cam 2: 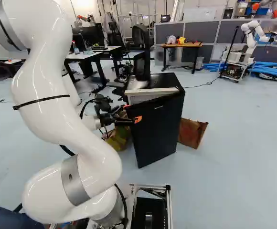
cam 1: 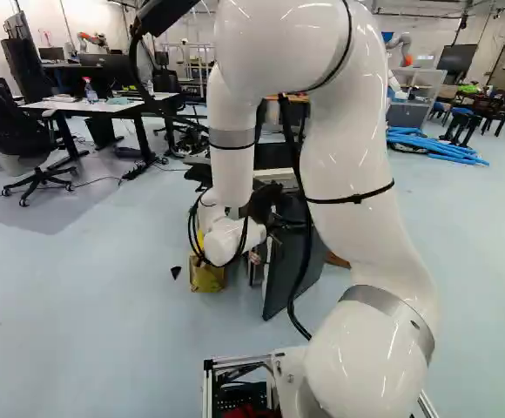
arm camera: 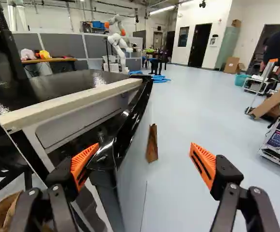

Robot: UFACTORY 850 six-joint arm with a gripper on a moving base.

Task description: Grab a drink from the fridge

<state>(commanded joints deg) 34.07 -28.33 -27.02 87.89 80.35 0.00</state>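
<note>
The gripper (cam 2: 132, 113) is at the upper corner of the black fridge (cam 2: 160, 126), beside its door. In the wrist view the gripper (arm camera: 140, 157) stands wide open. One orange pad (arm camera: 83, 163) is close against the top corner of the fridge door (arm camera: 130, 193); whether it touches I cannot tell. The other pad (arm camera: 203, 162) stands well out from the door's outer face. A gap shows between door and pale-rimmed body, so the door is ajar. The left base view shows the door's dark panel (cam 1: 292, 261) beyond the arm. No drink is visible.
A yellow-brown bag (cam 1: 207, 276) sits on the floor beside the fridge. At its other side lies a brown board (cam 2: 192, 132). Desks (cam 1: 104, 106) and an office chair (cam 1: 28, 161) stand farther off. Another robot (cam 2: 248, 43) is near blue tubes (cam 2: 272, 71).
</note>
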